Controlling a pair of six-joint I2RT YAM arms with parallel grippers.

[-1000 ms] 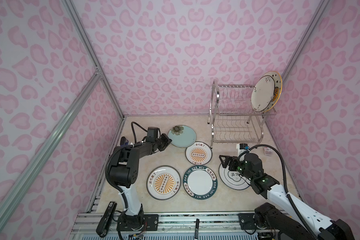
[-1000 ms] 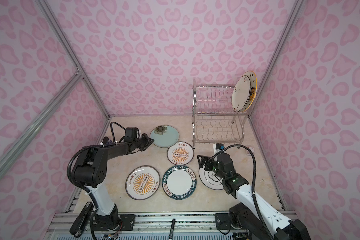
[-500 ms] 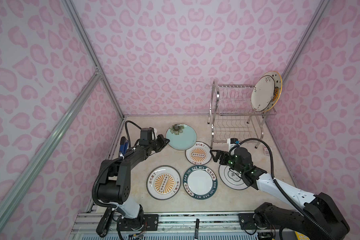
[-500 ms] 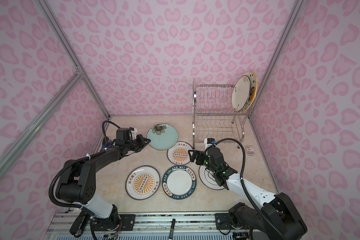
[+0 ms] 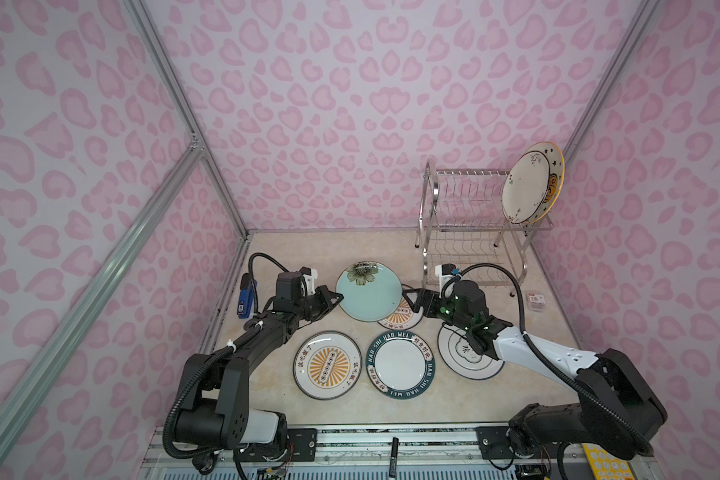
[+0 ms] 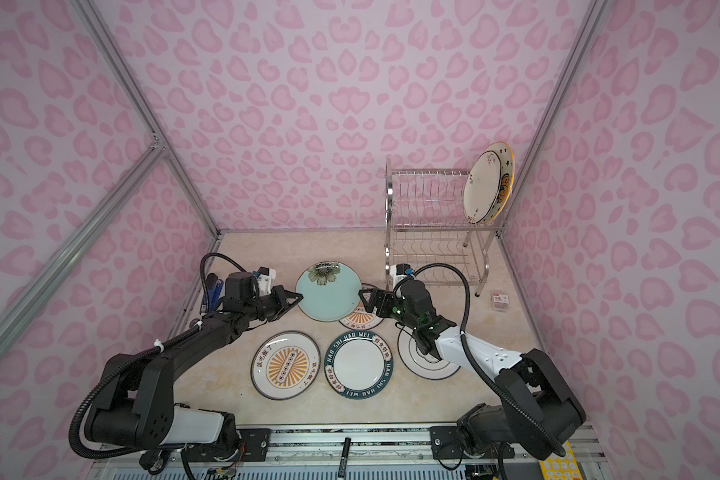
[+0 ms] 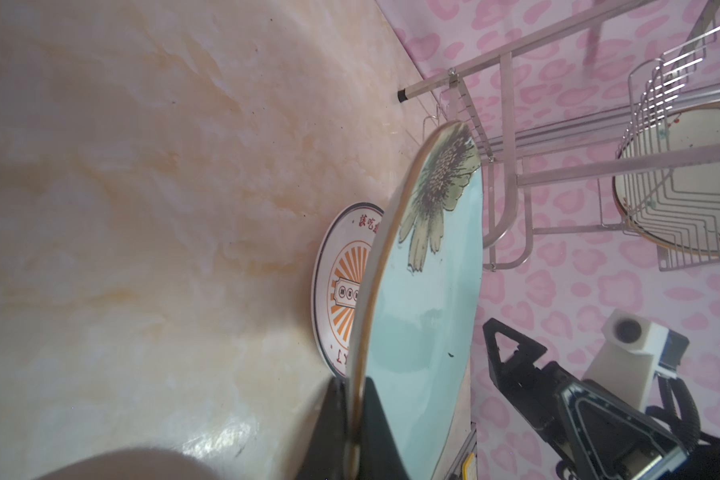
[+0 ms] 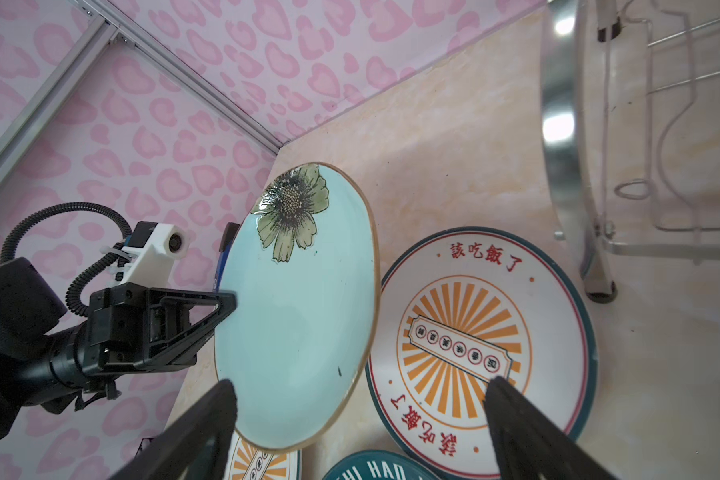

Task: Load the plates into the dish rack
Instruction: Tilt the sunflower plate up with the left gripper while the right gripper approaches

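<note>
**Dish rack** (image 5: 466, 226): chrome wire, 2 tiers, standing on the marble-look worktop (image 5: 308, 257) against the back wall.

**Plates in the rack, 2:** cream floral plate (image 5: 524, 191) and star-and-cat plate (image 5: 553, 187). Both stand on edge at the right end of the upper tier, the cream one in front.

**Plate in the air, 1:** pale blue flower plate (image 5: 368, 291), lifted off the worktop and tilted, just to the left of the rack.
- Left jaws: clamped on the rim on the side away from the rack, 1 finger on each face.
- Right jaws: spread wide at the rim on the side towards the rack, holding nothing. Whether they touch the plate cannot be told.

**Plates flat on the worktop, 4:**
- Small sunburst plate (image 5: 406, 320): in front of the rack, partly beneath the blue plate.
- Large sunburst plate (image 5: 328, 365), teal lettered plate (image 5: 400, 365) and white emblem plate (image 5: 458, 365): side by side in a row further forward of the rack. The right arm crosses over the white one.

**Sundry:** small box (image 5: 535, 300), lying to the right of the rack's right leg.
</note>
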